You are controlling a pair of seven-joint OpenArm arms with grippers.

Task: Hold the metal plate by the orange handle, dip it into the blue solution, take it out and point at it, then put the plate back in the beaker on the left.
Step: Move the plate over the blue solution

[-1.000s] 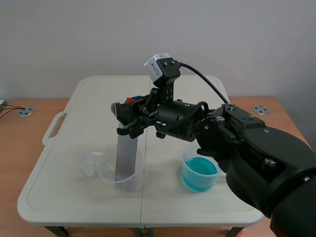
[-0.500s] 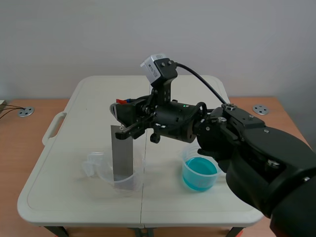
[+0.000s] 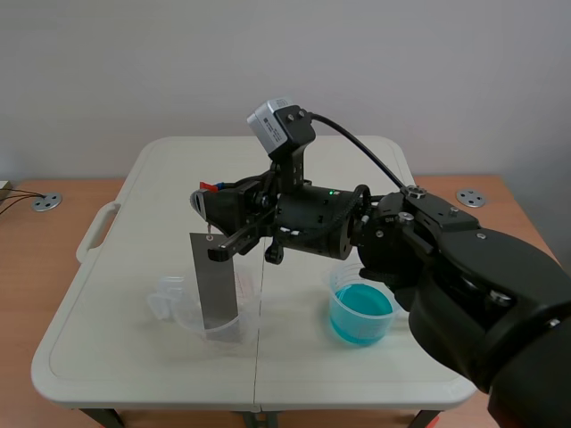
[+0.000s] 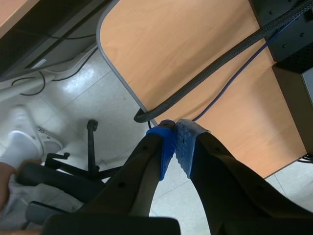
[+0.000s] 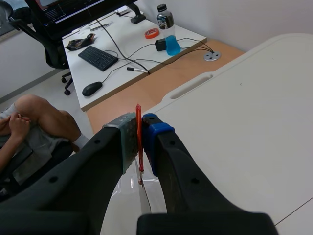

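While the right arm reaches in past the middle of the table (image 3: 116,294), the right tool (image 3: 211,198) is clenched on the orange handle (image 3: 211,186) of the metal plate (image 3: 217,283). This tool is up above the clear beaker (image 3: 174,303). The plate hangs down from it, tipped a little. The low end of the plate goes down to the clear beaker and looks to be inside it, but that is hard to tell for sure.

To the right of the clear beaker, and apart from it, stands a second beaker (image 3: 337,285) with blue solution (image 3: 361,310) in it. The plate is well apart from the blue solution.

Seen from the right wrist, the right tool (image 5: 138,128) has the thin orange handle (image 5: 139,139) pressed between its two pads, one grey (image 5: 124,128) and one blue. Past the table stands a white desk with a keyboard (image 5: 98,58), a mouse (image 5: 91,88) and a bottle (image 5: 165,17). A person's knee (image 5: 34,110) shows beside that desk.

The left tool (image 4: 175,142) is closed on nothing, and its blue and light grey pads (image 4: 166,149) touch each other. Ahead of it are a wooden top (image 4: 186,58), a thick black cable (image 4: 205,73) and the foot of a chair (image 4: 73,161) on a grey floor. How far this tool is from the clear beaker cannot be told.
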